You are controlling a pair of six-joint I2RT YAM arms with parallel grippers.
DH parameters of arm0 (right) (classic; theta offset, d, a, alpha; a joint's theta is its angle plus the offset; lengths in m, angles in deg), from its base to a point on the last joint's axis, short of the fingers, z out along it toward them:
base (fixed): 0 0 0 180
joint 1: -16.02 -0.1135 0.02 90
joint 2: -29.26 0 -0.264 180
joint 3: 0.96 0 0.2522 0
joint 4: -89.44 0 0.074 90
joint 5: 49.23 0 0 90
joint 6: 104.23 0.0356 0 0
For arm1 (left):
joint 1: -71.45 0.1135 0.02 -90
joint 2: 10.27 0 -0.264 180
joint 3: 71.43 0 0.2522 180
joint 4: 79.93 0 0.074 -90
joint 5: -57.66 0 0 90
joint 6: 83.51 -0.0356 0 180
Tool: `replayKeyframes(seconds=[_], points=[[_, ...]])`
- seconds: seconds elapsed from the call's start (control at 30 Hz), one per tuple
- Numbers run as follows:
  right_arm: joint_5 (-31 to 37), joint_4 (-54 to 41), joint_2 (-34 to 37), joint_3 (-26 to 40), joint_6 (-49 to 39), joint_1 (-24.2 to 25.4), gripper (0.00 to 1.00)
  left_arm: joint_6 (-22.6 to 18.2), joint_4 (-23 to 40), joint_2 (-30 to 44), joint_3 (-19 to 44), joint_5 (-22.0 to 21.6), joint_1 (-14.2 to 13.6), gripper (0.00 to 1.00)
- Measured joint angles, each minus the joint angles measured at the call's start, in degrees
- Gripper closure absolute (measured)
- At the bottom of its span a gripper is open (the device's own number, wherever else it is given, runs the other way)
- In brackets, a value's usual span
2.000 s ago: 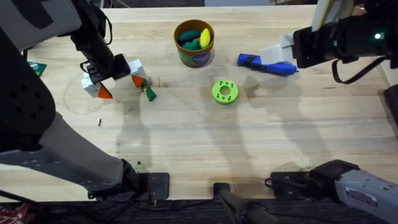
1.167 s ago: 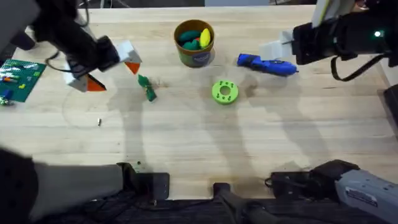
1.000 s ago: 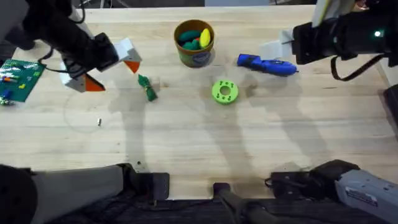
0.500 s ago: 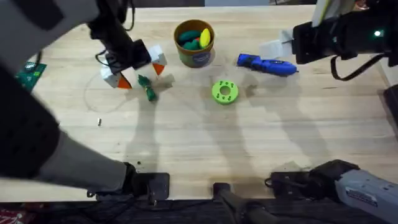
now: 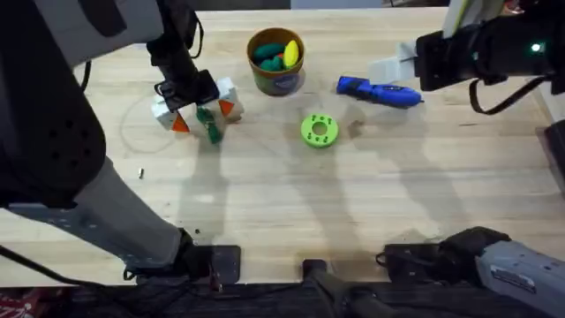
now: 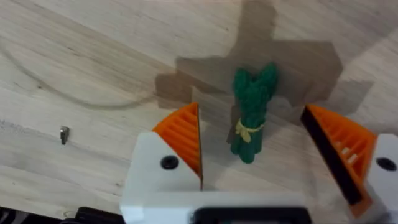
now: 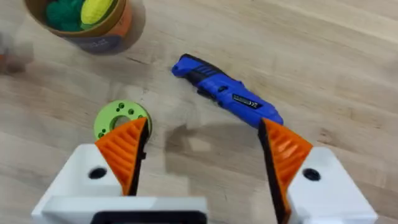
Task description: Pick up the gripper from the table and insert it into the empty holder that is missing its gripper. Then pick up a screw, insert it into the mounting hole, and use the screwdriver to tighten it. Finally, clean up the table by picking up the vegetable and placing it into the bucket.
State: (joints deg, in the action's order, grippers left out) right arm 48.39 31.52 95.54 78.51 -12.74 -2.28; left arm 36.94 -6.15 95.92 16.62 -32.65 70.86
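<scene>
Pale wooden tabletop (image 5: 282,203) carries everything, with the round yellow-rimmed bucket (image 5: 275,60) as anchor. Left of it, the left gripper (image 5: 199,111) has swung back in and now straddles the small green bundled vegetable (image 6: 251,112), fingers spread, not touching. Right gripper (image 7: 202,152) hangs unclenched beside the bright blue pen-like screwdriver (image 5: 379,92). Clean-up looks imminent.

I see bright, even light from above. Soft shadows fall on the table (image 5: 371,203) beneath my jaws. The near left arm (image 5: 53,132) looks fairly sharp.
</scene>
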Motion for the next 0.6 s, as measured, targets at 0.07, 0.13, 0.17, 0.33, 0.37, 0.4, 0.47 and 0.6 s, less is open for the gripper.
replayKeyframes(seconds=[0.07, 0.13, 0.17, 0.33, 0.37, 0.4, 0.47, 0.6], points=[[0.0, 0.0, 0.0, 0.0, 0.01, 0.0, 0.032, 0.0, -0.07, 0.0, -0.05, -0.25, 0.09, 0.025], [0.01, 0.0, 0.01, 0.0, 0.0, 0.0, 0.032, 0.0, -0.36, 0.0, -0.14, -0.72, 0.09, 0.025], [0.0, 0.0, 0.0, 0.0, 0.0, 0.0, 0.032, 0.0, -0.76, 0.0, -0.28, -0.9, 0.09, 0.025], [0.0, 0.0, 0.01, 0.0, 0.0, 0.0, 0.032, 0.07, -3.53, 0.04, -2.73, -0.72, 0.11, 0.025], [0.0, 0.0, 0.0, 0.0, 0.0, 0.0, 0.032, 0.18, -3.73, -0.05, -2.88, -0.66, 0.13, 0.025], [0.01, 0.0, 0.0, 0.0, 0.0, 0.0, 0.032, 0.22, -3.82, -0.09, -2.91, -0.62, 0.15, 0.025], [0.0, 0.0, 0.0, 0.0, 0.0, 0.0, 0.032, 0.21, -3.86, -0.09, -2.96, -0.57, 0.18, 0.025], [0.0, 0.0, 0.01, 0.0, 0.01, 0.0, 0.032, 0.4, -3.94, -0.09, -3.0, 0.02, 0.16, 0.205]])
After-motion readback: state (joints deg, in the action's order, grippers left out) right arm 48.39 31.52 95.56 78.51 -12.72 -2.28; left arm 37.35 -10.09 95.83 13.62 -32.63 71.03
